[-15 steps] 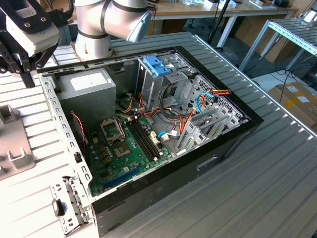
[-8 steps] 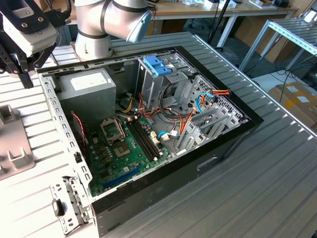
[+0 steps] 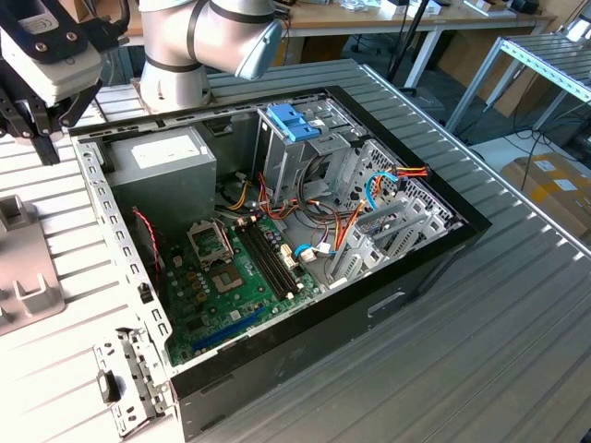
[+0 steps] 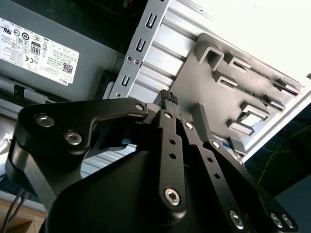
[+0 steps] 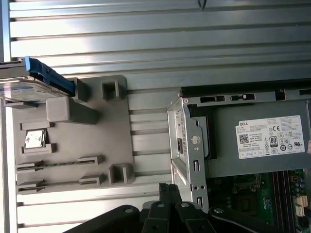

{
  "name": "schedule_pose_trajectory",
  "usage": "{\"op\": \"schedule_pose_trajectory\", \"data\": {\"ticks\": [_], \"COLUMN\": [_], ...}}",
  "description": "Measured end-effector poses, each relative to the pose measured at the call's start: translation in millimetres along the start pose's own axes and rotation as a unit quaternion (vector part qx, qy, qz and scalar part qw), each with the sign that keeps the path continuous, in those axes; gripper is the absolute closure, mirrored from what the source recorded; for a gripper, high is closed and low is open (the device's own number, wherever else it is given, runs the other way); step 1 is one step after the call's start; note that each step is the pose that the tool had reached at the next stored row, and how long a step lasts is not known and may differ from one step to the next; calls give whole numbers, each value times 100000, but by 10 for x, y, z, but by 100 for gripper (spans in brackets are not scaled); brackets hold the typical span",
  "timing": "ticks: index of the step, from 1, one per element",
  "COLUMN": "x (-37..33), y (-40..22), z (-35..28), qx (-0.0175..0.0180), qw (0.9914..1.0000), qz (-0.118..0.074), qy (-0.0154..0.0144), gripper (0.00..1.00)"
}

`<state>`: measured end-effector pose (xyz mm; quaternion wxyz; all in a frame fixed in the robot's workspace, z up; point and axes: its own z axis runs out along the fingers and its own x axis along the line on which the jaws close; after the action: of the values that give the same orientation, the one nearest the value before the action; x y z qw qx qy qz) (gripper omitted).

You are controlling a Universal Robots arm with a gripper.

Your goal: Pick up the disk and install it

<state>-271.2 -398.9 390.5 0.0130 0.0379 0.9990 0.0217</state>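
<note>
Hovering over the ribbed grey metal counter (image 5: 194,39) with the black-fingered tool (image 4: 168,96) pinched fully shut and gripping nothing. Hanging between the flat grey moulded fixture plate (image 5: 73,141) and the open black computer case (image 3: 388,305), close to both. Finding the flat silver hard-drive disk with bright blue plastic rails (image 5: 24,87) well apart from the tool, resting at the plate's far edge, outside the case. Judging this to be the approach step, with the pick not yet begun. Calling, for any grasp, for parting the fingers first and lining them up across the blue rails
</note>
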Motion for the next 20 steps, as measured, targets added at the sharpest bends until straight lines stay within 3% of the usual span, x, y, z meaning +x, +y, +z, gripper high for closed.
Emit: {"op": "schedule_pose_trajectory", "data": {"ticks": [20], "x": [90], "y": [-7], "z": [-2], "qx": [-1], "qw": [100000], "qz": [0], "qy": [-3], "gripper": [89]}}
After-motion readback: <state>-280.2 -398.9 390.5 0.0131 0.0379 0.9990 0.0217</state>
